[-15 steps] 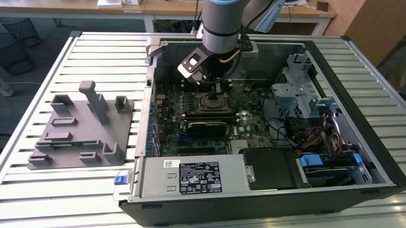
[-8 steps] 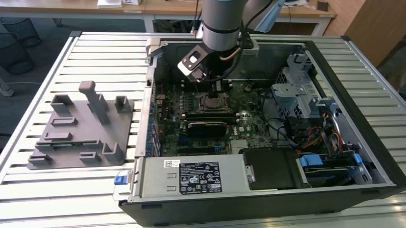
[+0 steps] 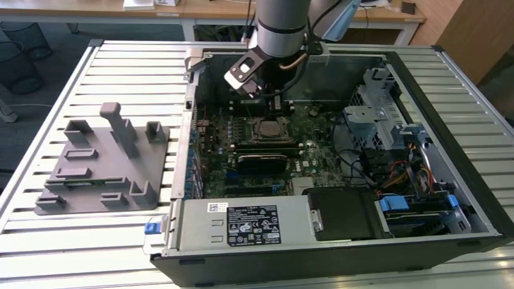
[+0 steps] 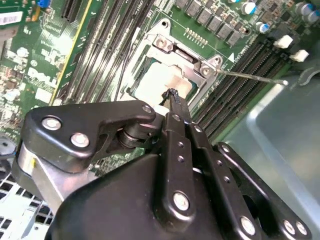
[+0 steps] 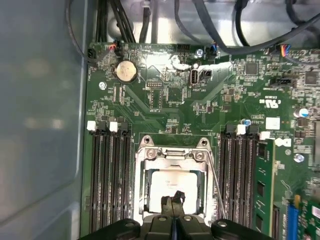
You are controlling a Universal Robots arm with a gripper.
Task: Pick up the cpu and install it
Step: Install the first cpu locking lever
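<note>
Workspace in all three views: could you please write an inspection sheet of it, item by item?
Surface: slatted metal table, bearing an open computer case.
Job's things: cpu lying flat in the socket on the motherboard.
Clutter: grey holder tray on the table, at the exterior view's left of the case.
Grippers: gripper shut, just over the cpu; contact cannot be told.
Cables: black cables at the board's edge; coloured wires in the case.
Surroundings: desks and a wire bin behind.

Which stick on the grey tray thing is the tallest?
The thin flat post standing near the middle of the grey holder; the blocks around it are much shorter and stubbier.
</note>
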